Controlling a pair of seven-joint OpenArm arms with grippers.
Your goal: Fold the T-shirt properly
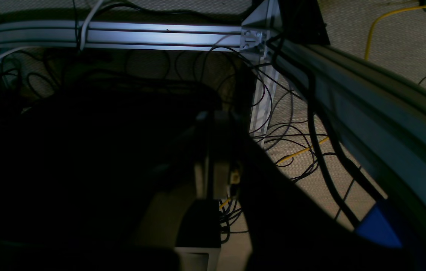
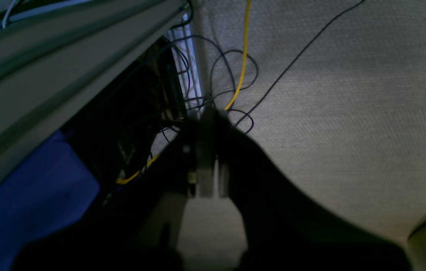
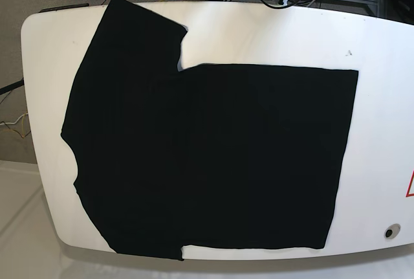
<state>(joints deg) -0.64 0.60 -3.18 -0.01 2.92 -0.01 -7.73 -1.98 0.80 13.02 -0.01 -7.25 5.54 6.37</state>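
T-shirt (image 3: 213, 156): spread flat on the white table (image 3: 381, 98), black, filling most of the top; one sleeve reaching toward the far left corner, another at the near left edge, straight hem side to the right.
Likely reason for the layout: smoothed out so edges and sleeves can be picked up for a first fold; no fold made yet, judging by the single flat layer.
Left tool (image 1: 213, 150): closed, gripping nothing, parked low beside the table frame (image 1: 167, 35), clear of the cloth.
Right tool (image 2: 207, 150): closed, empty, likewise hanging off the table over the carpeted floor (image 2: 348, 113).
Base view only: whole shirt and table; both arms partly visible at the top edge.
Wrist views only: aluminium frame, tangled cables (image 1: 295, 124), yellow cable (image 2: 243, 56); too dark to be sure, but apparently no shirt.
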